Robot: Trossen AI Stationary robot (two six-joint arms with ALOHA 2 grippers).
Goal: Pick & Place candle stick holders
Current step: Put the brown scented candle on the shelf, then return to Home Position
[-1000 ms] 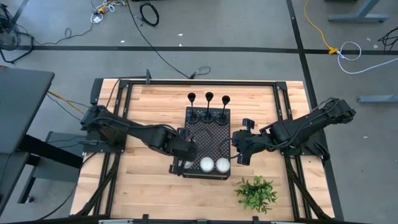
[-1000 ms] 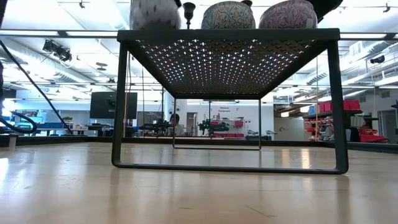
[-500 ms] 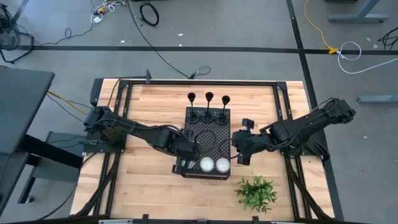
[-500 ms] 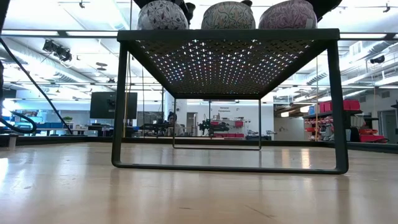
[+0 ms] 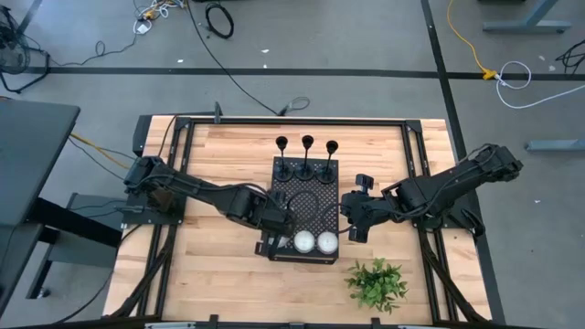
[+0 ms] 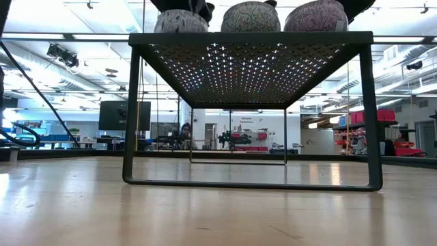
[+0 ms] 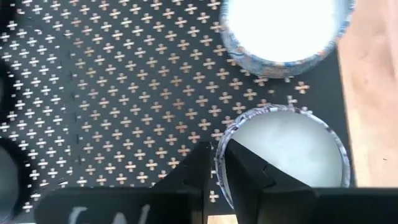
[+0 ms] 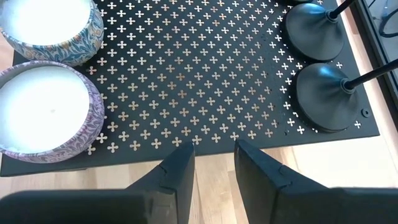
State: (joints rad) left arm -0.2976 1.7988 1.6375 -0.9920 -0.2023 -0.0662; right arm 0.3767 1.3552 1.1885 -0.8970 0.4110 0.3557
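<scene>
Three slim black candle stick holders (image 5: 308, 155) stand in a row on the far end of the black perforated box (image 5: 309, 206). Two of their round bases (image 8: 323, 87) show in the right wrist view. Three white candles in patterned tins stand along the box's near end (image 6: 249, 17). My left gripper (image 5: 277, 235) is opening on the leftmost candle (image 7: 283, 152). My right gripper (image 5: 352, 219) is open and empty beside the box's right side, its fingers (image 8: 180, 168) just off the box edge. My left gripper is loosely around the rim (image 7: 219, 148) of the leftmost candle's tin, one finger inside the tin and one outside. The fingers come from above, slanting from the table's left. The candle (image 6: 181, 22) stands upright on the box top beside the other two.
A small green plant (image 5: 377, 283) stands near the table's front right. The box stands on thin legs (image 6: 131, 116) with open room under it. A black frame (image 5: 292, 121) rims the wooden table.
My left gripper has carried the leftmost candle a little toward the table's right and down. The candle now stands on the box top next to the other two.
</scene>
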